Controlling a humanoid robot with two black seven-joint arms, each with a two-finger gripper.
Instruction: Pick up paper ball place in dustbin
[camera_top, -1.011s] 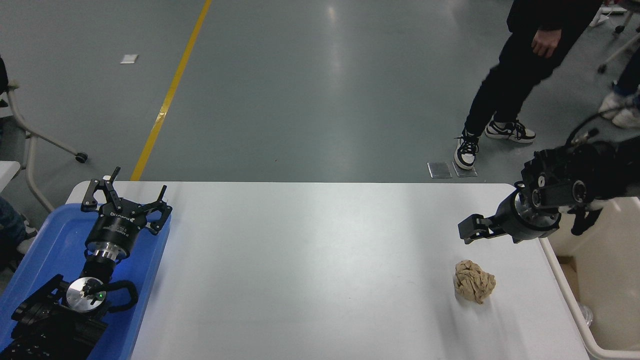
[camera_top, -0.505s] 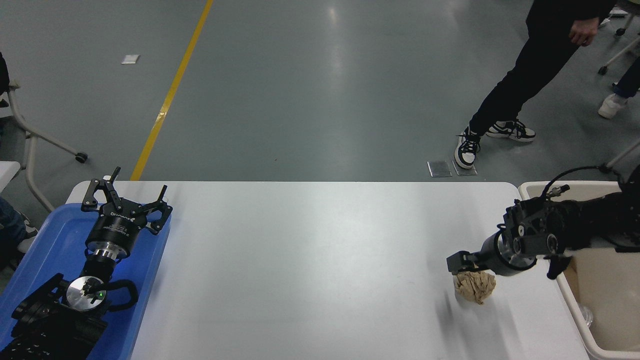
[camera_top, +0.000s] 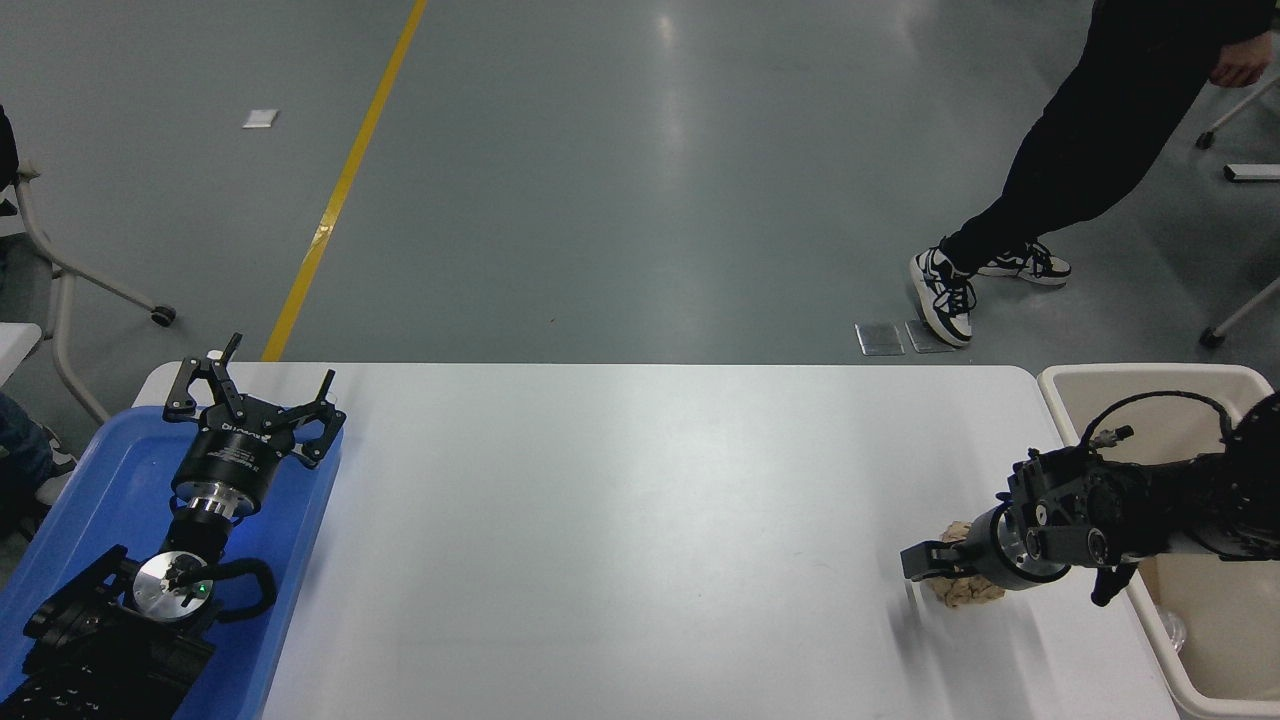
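Observation:
The tan, wrinkly paper ball (camera_top: 968, 592) lies on the white table (camera_top: 620, 520) near its right edge. My right gripper (camera_top: 935, 560) is down on top of it and covers its middle, so only the ball's top and bottom edges show. The arm reaches in from the right across the cream-white dustbin (camera_top: 1140, 372), which stands against the table's right end. This gripper is closing on the ball. My left gripper (camera_top: 262, 385) is parked open over the blue tray (camera_top: 95, 480) at the lower left.
A person in black trousers (camera_top: 1080, 160) and black-and-white shoes stands on the floor beyond the table's far right corner. A wheeled chair frame (camera_top: 60, 270) stands at the far left. A yellow floor line (camera_top: 340, 190) runs behind the table.
My right gripper has come down and toward me from above the table onto the paper ball, which has shifted slightly to the right. The person has leaned to the right. The left arm has not moved.

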